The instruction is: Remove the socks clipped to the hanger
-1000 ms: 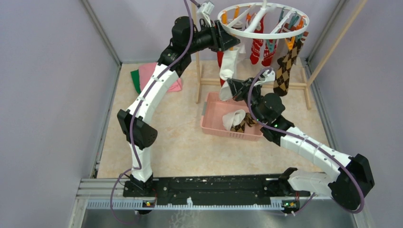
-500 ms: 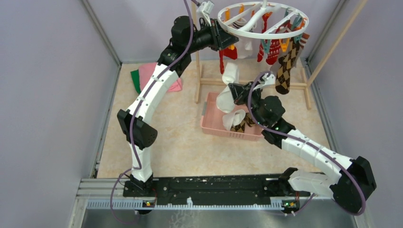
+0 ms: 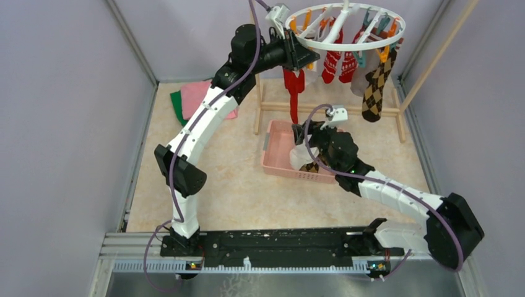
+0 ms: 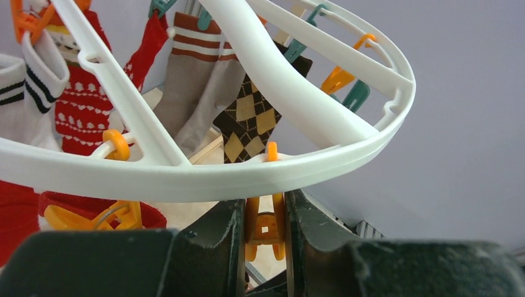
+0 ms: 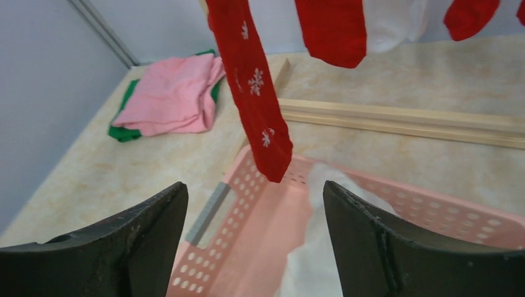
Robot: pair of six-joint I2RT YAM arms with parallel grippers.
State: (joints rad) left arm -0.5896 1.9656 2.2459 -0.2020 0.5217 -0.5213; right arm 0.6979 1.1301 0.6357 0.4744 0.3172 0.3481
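left wrist view: left gripper [image 4: 263, 209] fingers clamped on an orange clip [image 4: 265, 234] under the hanger [image 4: 186, 179] rim, far centre.
right gripper [image 5: 254, 192]: fingers apart over the pink basket [image 5: 235, 247].
socks [image 4: 247, 124]: hanging from the ring.
clip: you want a square squeeze, then take the red sock [image 5: 254, 93] from below.

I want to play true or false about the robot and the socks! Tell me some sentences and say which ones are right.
1. The right gripper is open and holds nothing. True.
2. The left gripper pinches a teal clip. False: it pinches an orange clip.
3. The pink basket is empty. False: a white sock lies in it.
4. An argyle sock hangs from the hanger. True.
5. The cloths on the floor are blue. False: they are pink and green.
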